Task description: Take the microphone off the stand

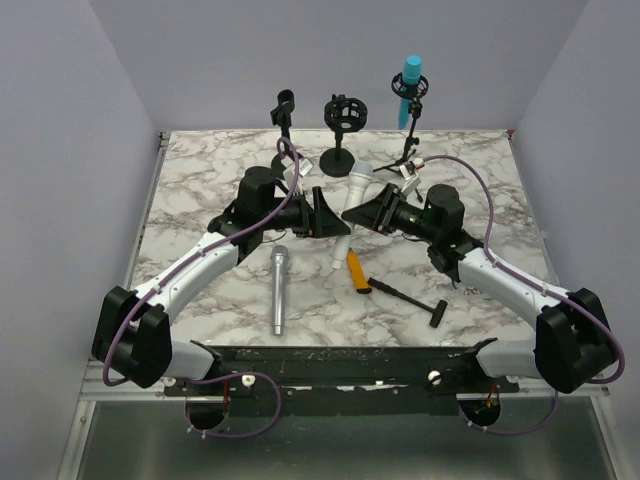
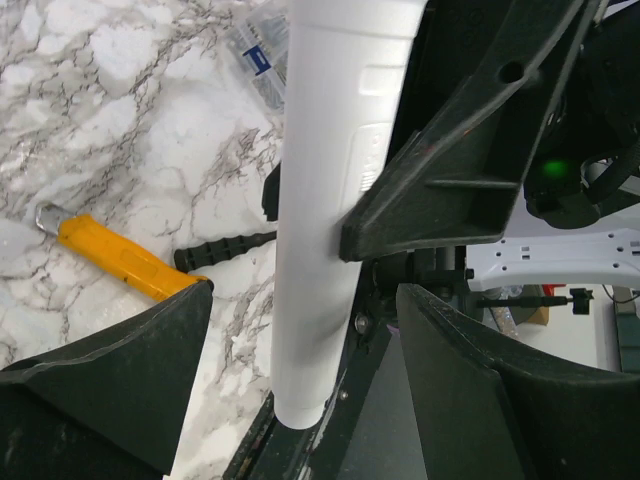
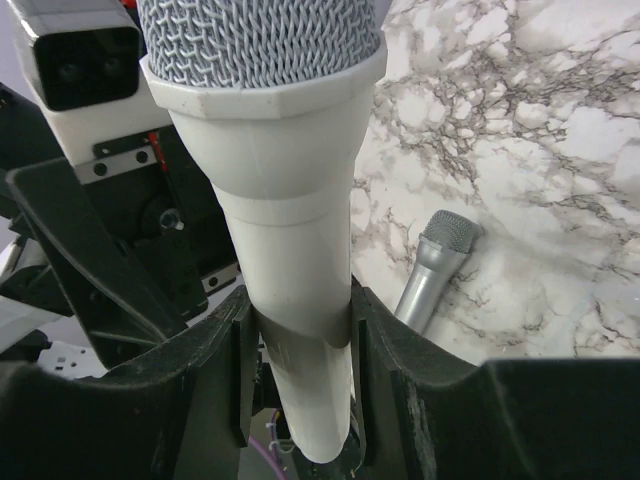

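A white microphone [image 1: 349,208] with a grey mesh head hangs tilted above the middle of the table, off any stand. My right gripper [image 1: 372,213] is shut on its body [image 3: 290,230], both pads pressed to its sides [image 3: 300,320]. My left gripper [image 1: 325,215] stands open around the lower end of the same microphone [image 2: 330,200], with a gap on each side [image 2: 305,300]. An empty black stand with a ring mount [image 1: 345,113] is at the back centre. A teal microphone [image 1: 410,85] sits in another stand at the back right.
A silver microphone [image 1: 278,290] lies on the marble near the left arm, also in the right wrist view [image 3: 430,270]. A yellow utility knife [image 1: 357,271] and a black-handled tool [image 1: 408,298] lie front centre. A thin clip stand [image 1: 284,108] is back left.
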Motion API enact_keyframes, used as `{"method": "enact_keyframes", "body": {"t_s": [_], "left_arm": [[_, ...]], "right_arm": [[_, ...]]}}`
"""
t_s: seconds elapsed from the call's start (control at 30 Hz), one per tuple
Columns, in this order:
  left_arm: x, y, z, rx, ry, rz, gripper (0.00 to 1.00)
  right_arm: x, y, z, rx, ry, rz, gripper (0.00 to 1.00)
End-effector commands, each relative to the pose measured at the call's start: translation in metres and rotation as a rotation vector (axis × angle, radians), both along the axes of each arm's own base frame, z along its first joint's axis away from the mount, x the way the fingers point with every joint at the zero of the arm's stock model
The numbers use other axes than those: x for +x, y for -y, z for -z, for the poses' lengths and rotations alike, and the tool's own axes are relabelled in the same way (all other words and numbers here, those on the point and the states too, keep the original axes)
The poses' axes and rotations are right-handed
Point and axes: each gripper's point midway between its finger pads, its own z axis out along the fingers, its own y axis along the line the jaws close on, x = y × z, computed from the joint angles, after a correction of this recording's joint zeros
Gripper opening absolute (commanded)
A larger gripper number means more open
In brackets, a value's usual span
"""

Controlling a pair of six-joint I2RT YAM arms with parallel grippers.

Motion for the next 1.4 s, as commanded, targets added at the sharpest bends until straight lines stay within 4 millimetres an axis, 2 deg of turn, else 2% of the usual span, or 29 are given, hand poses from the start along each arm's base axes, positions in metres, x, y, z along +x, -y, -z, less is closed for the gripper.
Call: {"method": "enact_keyframes", "body": {"t_s": [0.0,0.07,0.27,0.47,0.8,0.83,0.97,1.03,1.13,1.23,1.27,1.37], "left_arm": [[-0.006,-0.001,0.003,0.005,0.027,-0.060,0.75],[-0.006,-0.001,0.008,0.024,0.035,-0.069,0.72],[-0.005,0.010,0.009,0.033,0.031,-0.050,0.57],[-0.007,0.016,0.010,0.036,0.036,-0.044,0.39],[-0.001,0.030,0.011,0.062,0.050,0.005,0.01],[0.001,0.030,0.011,0.067,0.059,0.002,0.00],[0.003,0.026,0.017,0.109,0.066,-0.019,0.00],[0.002,0.021,0.019,0.133,0.070,-0.032,0.00],[0.002,0.010,0.024,0.183,0.099,-0.067,0.00],[0.000,-0.005,0.027,0.253,0.140,-0.095,0.00],[0.001,-0.011,0.028,0.278,0.152,-0.114,0.00],[0.001,-0.030,0.032,0.342,0.178,-0.161,0.00]], "right_arm": [[-0.009,-0.005,-0.009,0.082,0.011,-0.068,0.01],[-0.012,-0.006,-0.007,0.101,0.001,-0.087,0.01],[-0.020,-0.007,-0.002,0.127,-0.025,-0.114,0.01],[-0.023,-0.004,-0.003,0.127,-0.023,-0.099,0.01],[-0.029,0.005,0.000,0.094,-0.032,-0.061,0.01],[-0.028,0.004,-0.001,0.088,-0.028,-0.065,0.03],[-0.029,0.004,0.001,0.075,-0.038,-0.066,0.21],[-0.027,0.006,0.001,0.061,-0.031,-0.050,0.37],[-0.022,0.008,-0.002,0.038,-0.020,-0.025,0.68],[-0.018,0.012,-0.002,0.000,-0.017,0.000,0.94],[-0.017,0.014,-0.002,-0.004,-0.028,0.021,0.99],[-0.015,0.021,-0.002,-0.024,-0.028,0.069,1.00]]}}
